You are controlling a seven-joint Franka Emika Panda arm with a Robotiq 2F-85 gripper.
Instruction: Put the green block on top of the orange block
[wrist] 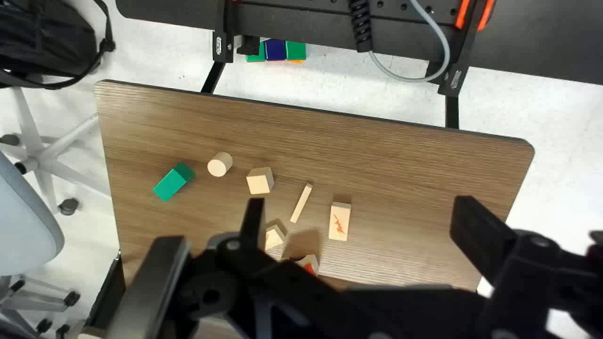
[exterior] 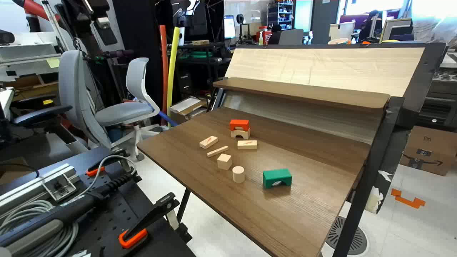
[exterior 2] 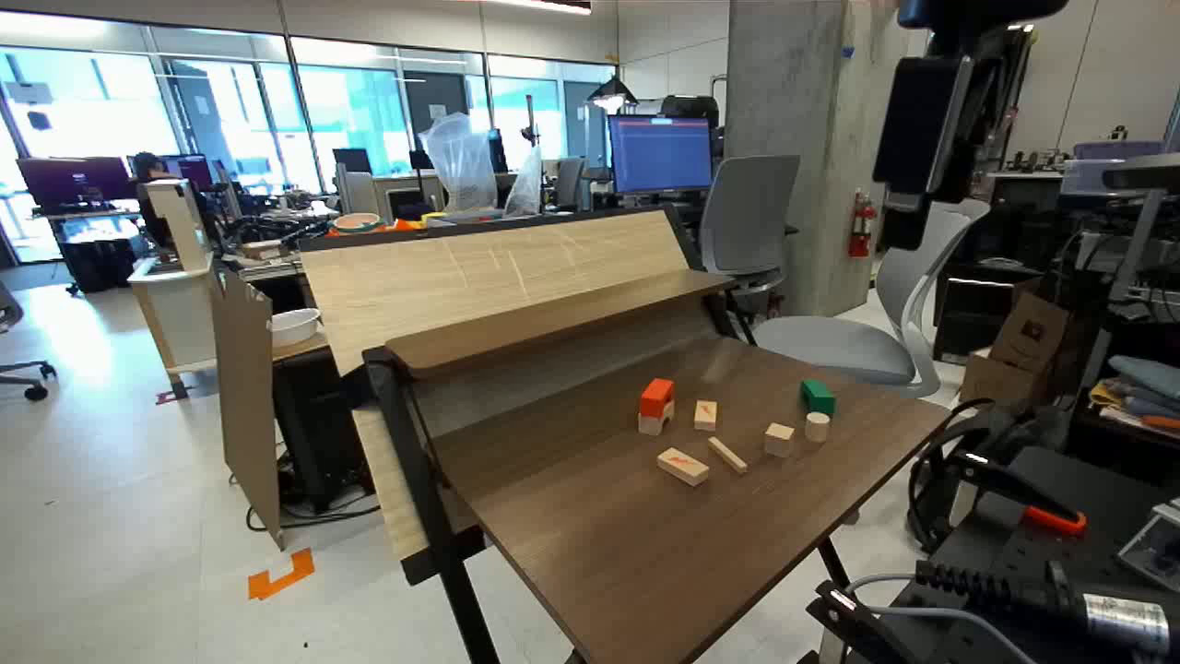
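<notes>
The green block [exterior: 277,177] is a bright green arch on the brown table, apart from the other pieces; it also shows in an exterior view [exterior 2: 817,397] and at the left of the wrist view [wrist: 173,181]. The orange block [exterior: 239,124] lies on top of a tan arch block [exterior: 240,134]; the stack also shows in an exterior view [exterior 2: 656,397]. In the wrist view only a sliver of the orange block [wrist: 310,269] shows beside my left finger. My gripper [wrist: 360,207] is open and empty, high above the table, with its fingers wide apart.
Tan pieces lie between the green block and the stack: a cylinder [exterior: 238,174], a cube [exterior: 224,161], a thin stick [exterior: 217,151] and two flat blocks [exterior: 247,144]. A raised shelf [exterior: 303,91] runs along one table side. A black bench [wrist: 301,23] stands beyond the opposite edge.
</notes>
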